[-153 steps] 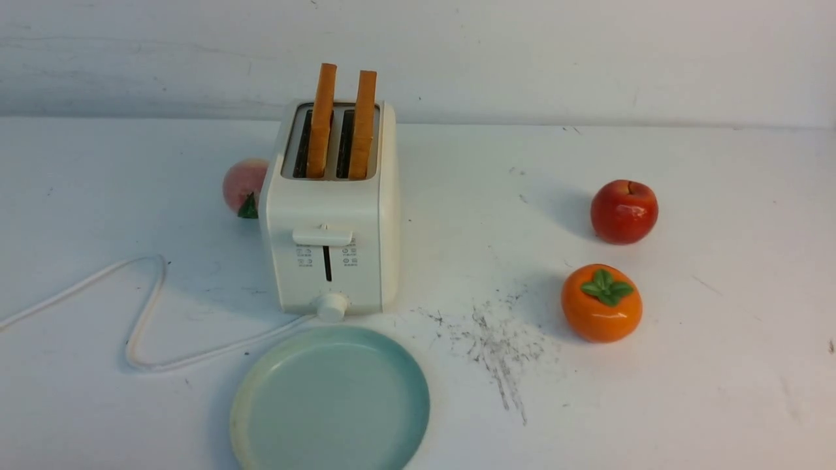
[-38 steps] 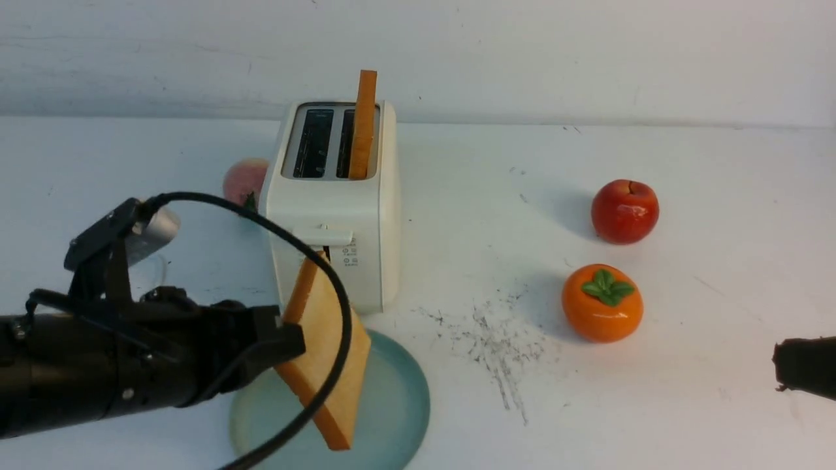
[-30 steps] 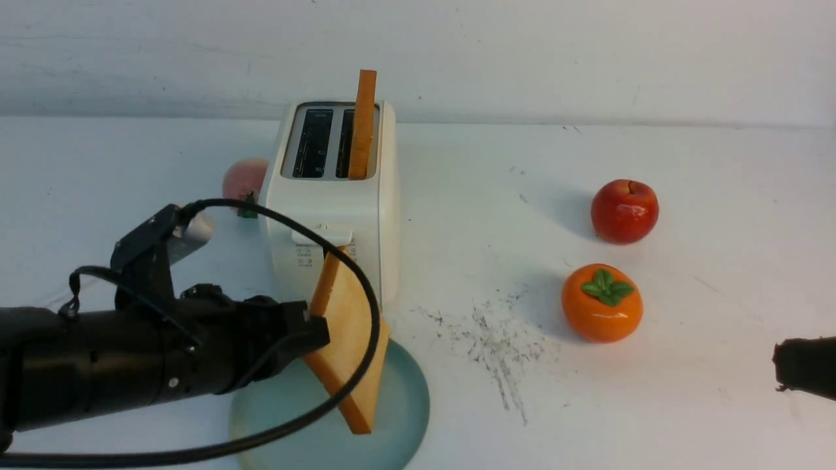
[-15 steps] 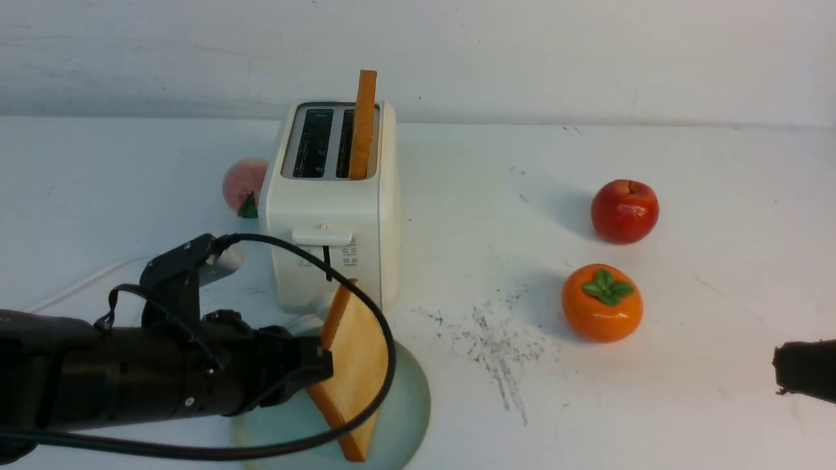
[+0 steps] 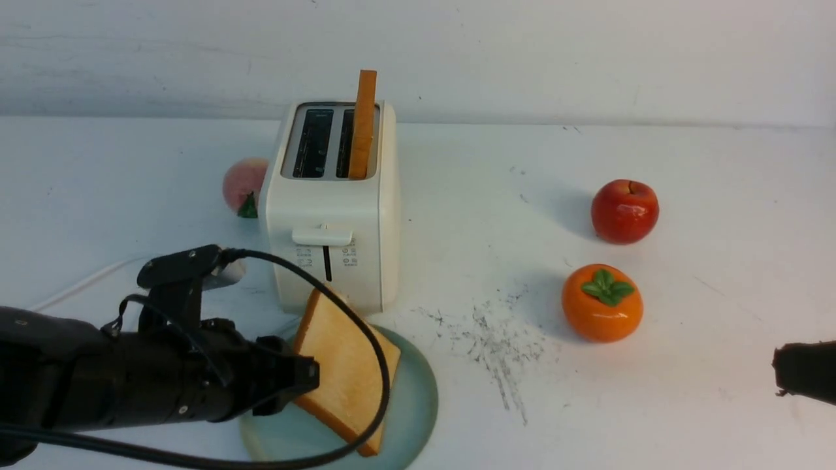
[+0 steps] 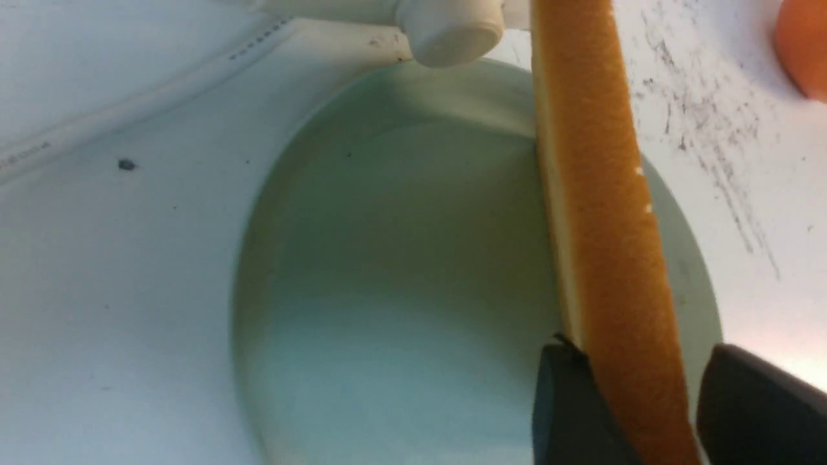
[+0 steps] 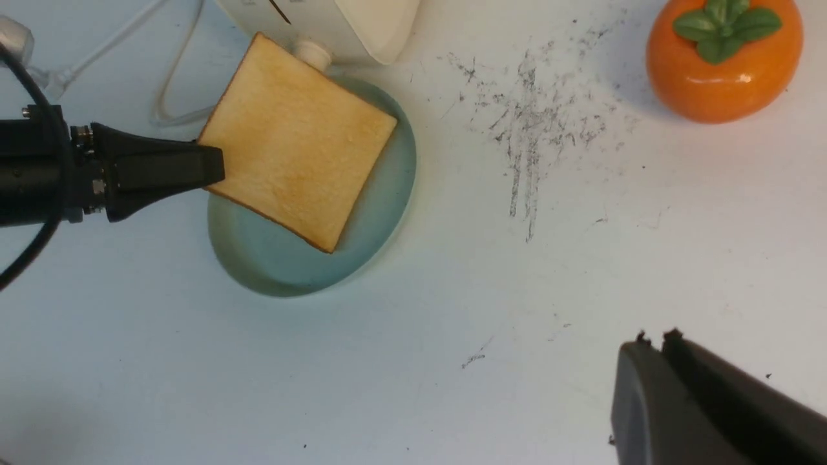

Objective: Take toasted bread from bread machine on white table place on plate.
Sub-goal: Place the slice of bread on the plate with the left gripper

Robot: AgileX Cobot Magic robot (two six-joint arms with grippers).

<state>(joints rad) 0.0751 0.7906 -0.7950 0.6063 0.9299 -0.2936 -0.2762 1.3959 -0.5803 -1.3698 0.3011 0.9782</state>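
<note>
One slice of toasted bread (image 5: 346, 372) leans tilted over the blue-green plate (image 5: 418, 405), its lower edge on the plate. My left gripper (image 5: 315, 382) is at the slice's left corner. In the left wrist view the jaws stand open around the crust (image 6: 601, 213): one finger touches it and the other stands apart. A second slice (image 5: 363, 124) stands upright in the right slot of the bread machine (image 5: 333, 215); the left slot is empty. My right gripper (image 7: 652, 339) is shut and empty, high over the white table (image 5: 686, 405) at the right edge.
A red apple (image 5: 624, 211) and an orange persimmon (image 5: 601, 303) sit on the right. A peach (image 5: 243, 185) lies behind the toaster's left side. The white cord (image 5: 78, 284) trails left, under my left arm. Dark scratch marks (image 5: 503, 346) lie beside the plate.
My left gripper came down with the slice onto the plate and its jaws opened. The slice now lies flatter, and the plate has shifted slightly right. The right gripper has also moved.
</note>
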